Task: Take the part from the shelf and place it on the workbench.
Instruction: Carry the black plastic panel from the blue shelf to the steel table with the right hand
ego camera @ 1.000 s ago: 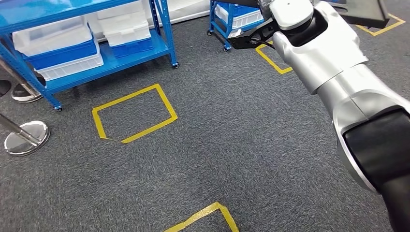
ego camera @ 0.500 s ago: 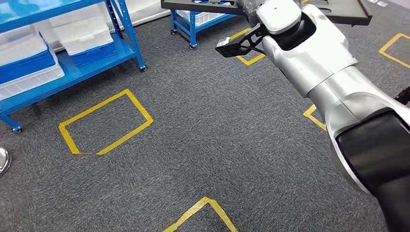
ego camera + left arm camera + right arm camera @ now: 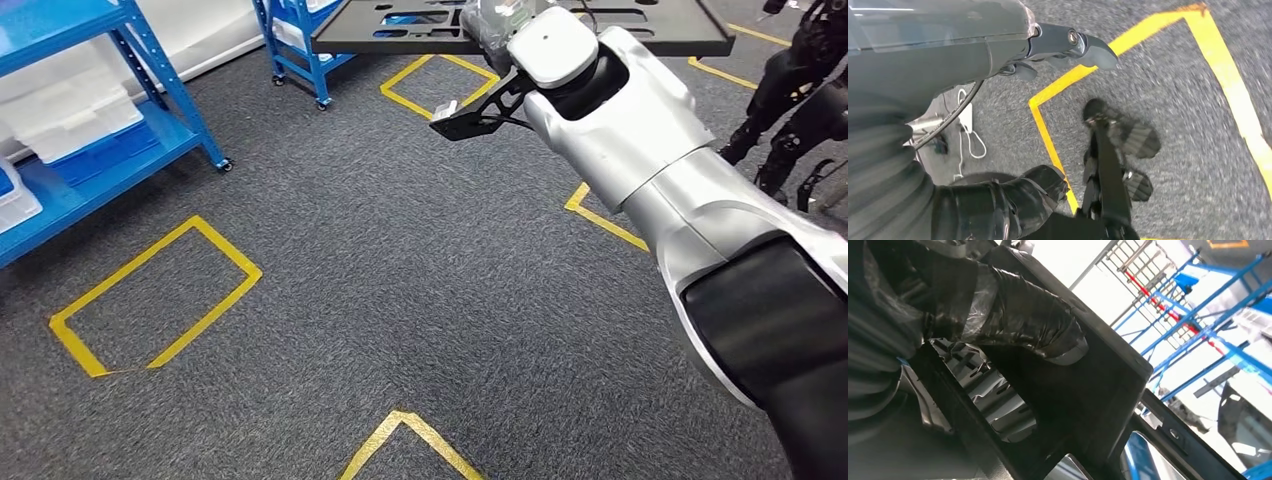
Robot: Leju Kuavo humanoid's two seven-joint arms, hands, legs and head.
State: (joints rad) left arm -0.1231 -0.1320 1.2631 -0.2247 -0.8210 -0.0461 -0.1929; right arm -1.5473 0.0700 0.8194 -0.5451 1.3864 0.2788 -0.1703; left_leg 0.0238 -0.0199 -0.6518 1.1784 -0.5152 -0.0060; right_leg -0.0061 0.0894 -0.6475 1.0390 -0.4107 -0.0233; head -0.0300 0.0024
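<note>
Dark grey carpet floor (image 3: 400, 260) marked with yellow tape rectangles (image 3: 150, 305), with blue metal shelving (image 3: 120, 120) holding white bins (image 3: 75, 110) along a pale wall.

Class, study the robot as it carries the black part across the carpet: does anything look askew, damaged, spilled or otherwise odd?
Nothing much stands out. The right hand grips the flat black part, which sits roughly level in the head view. The left yellow tape outline on the carpet has a gap at its near corner, and the blue shelf stands upright.
</note>
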